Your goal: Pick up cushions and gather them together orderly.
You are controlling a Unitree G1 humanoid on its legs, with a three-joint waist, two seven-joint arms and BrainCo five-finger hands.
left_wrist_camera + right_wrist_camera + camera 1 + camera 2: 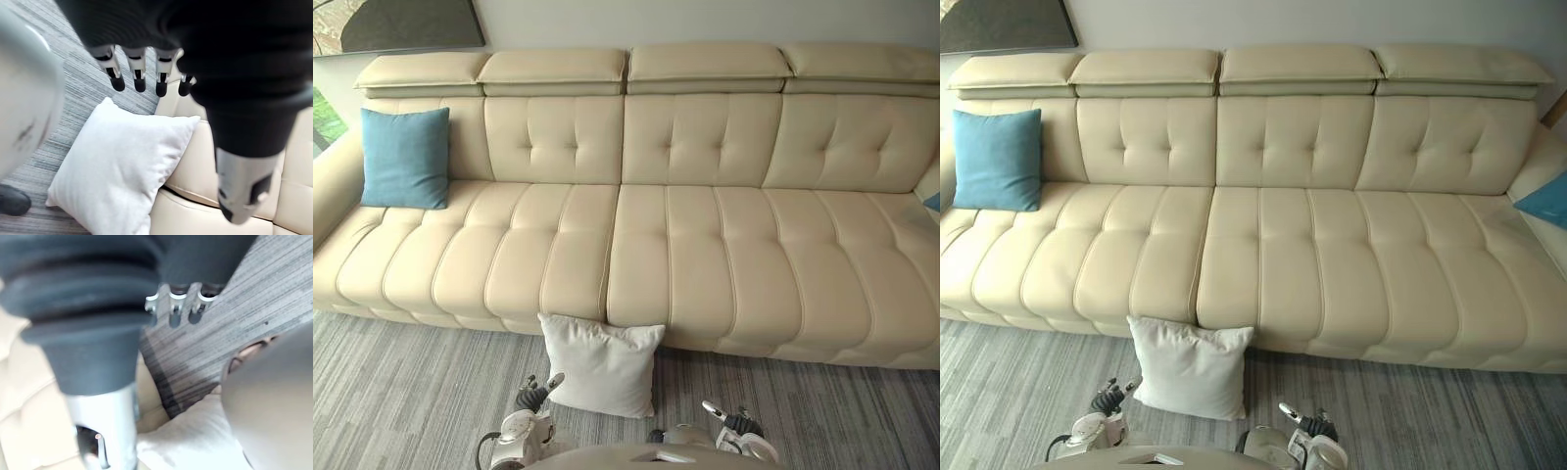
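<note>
**Sofa and carpet carry three cushions**

A long cream sofa (666, 245) stands on grey striped carpet (401, 392). A blue cushion (405, 157) leans upright against its backrest at the left end. A second blue cushion (1549, 201) lies at the right end. A white cushion (602, 364) stands on the carpet against the sofa's front.

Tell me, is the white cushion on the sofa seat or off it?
Off it. The white cushion stands upright on the grey carpet, propped against the front of the cream sofa, below the seat.
</note>
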